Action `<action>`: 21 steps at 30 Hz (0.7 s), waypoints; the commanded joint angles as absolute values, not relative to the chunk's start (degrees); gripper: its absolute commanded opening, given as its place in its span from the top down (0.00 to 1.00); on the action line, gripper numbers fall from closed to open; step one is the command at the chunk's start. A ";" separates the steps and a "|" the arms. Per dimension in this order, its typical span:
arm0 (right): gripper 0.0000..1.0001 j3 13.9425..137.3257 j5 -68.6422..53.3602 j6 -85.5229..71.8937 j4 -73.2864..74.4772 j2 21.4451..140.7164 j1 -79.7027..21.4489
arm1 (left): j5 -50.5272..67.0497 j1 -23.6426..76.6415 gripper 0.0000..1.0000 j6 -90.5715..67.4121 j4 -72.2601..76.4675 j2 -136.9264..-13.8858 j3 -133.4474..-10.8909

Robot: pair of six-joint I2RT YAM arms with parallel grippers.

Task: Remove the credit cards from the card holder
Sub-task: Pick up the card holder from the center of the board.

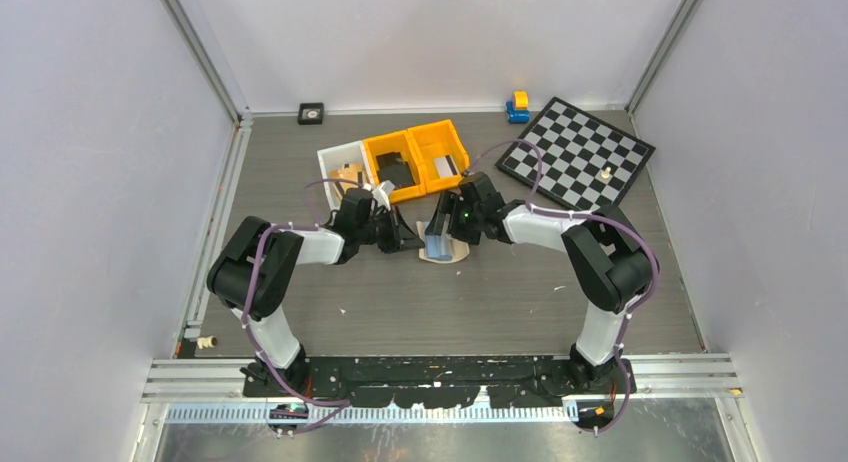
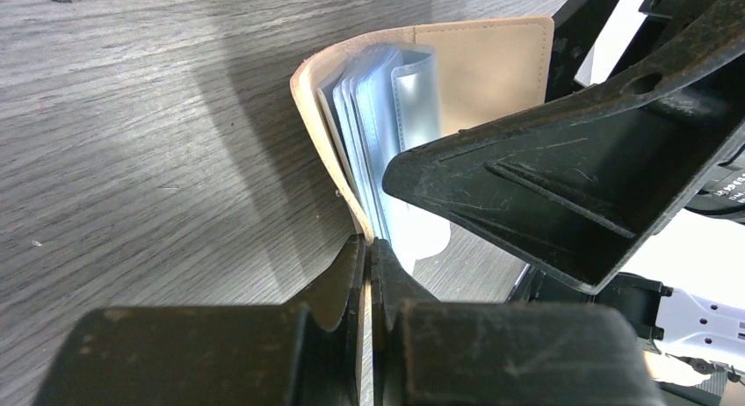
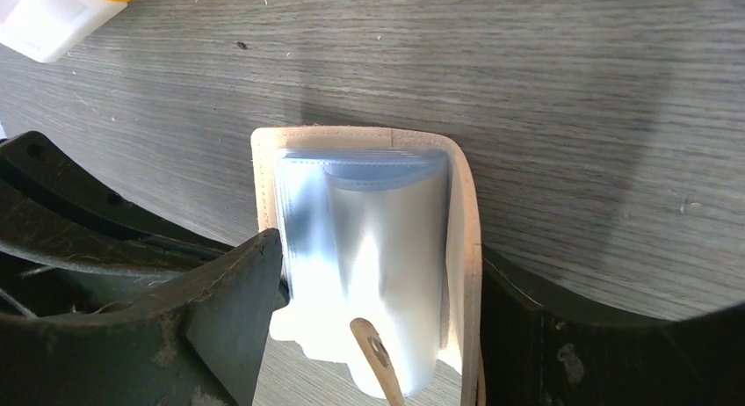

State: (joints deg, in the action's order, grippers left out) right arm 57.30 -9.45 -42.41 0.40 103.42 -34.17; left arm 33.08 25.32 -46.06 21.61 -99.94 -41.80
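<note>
Grey desk (image 1: 600, 282) middle | left gripper (image 2: 369, 257) pinches card holder (image 3: 457, 204) cover | right gripper (image 3: 378, 265) open around pockets (image 3: 369, 221) | next you grab a card

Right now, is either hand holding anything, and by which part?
The left hand pinches the card holder by the edge of one tan cover. The right hand stands open around it.

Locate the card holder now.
In the top view the card holder sits mid-table, below the orange bins, between the left gripper and right gripper.
</note>
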 commanded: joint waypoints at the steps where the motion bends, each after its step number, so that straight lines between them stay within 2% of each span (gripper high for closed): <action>1: 0.24 60.06 -7.42 -39.79 5.35 106.75 -35.55 | 35.15 25.58 1.00 -45.97 22.85 -98.63 -42.19; 5: 0.30 61.08 -5.95 -38.95 7.10 107.28 -36.07 | 35.05 25.60 1.00 -45.97 22.73 -98.61 -42.19; 16: 0.31 69.01 8.63 -31.85 19.60 110.41 -40.66 | 33.48 25.58 1.00 -44.91 21.39 -96.54 -41.42; 21: 0.42 70.40 14.00 -30.60 22.60 110.35 -41.02 | 33.88 25.42 1.00 -45.34 21.83 -96.96 -41.51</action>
State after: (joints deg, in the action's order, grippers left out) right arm 69.65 5.93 -33.91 16.75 108.47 -40.71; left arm 31.09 25.34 -45.63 19.44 -99.94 -41.45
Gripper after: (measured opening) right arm 0.626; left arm 0.031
